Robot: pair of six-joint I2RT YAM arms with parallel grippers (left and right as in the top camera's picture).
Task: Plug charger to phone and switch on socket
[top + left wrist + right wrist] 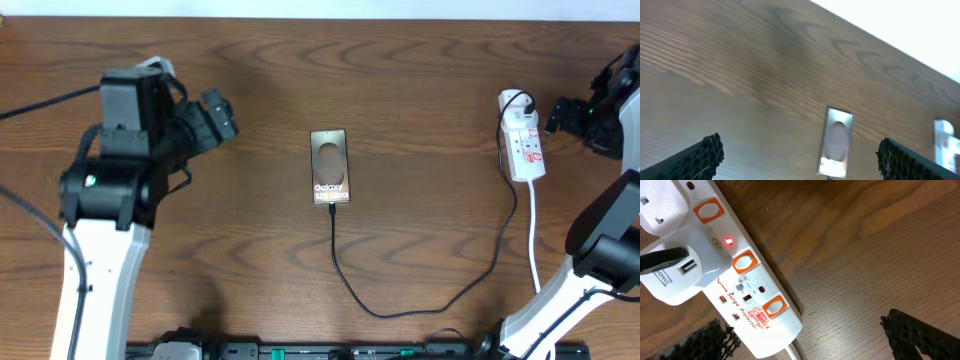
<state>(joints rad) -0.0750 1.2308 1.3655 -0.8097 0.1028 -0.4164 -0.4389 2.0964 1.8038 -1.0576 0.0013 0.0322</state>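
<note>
Fingers [920, 335] of our right gripper [805, 337] stand wide and empty, the socket [747, 280] just ahead of them, its long axis slanting away, far nearer than to our equally wide left gripper [800, 152] facing the phone [836, 142].

Overhead looks straight down on the whole table [420, 60], left wrist eyes the phone [836, 142] from afar, right wrist sits close above the socket [747, 287], both shared overhead.

You see a brown wood-grain table [420, 80] and a bronze-grey phone [329, 166] with white lettering. Your white socket [524, 145] has orange switches [744, 262] and a red light [729, 241]; the charger [333, 235] is white.
</note>
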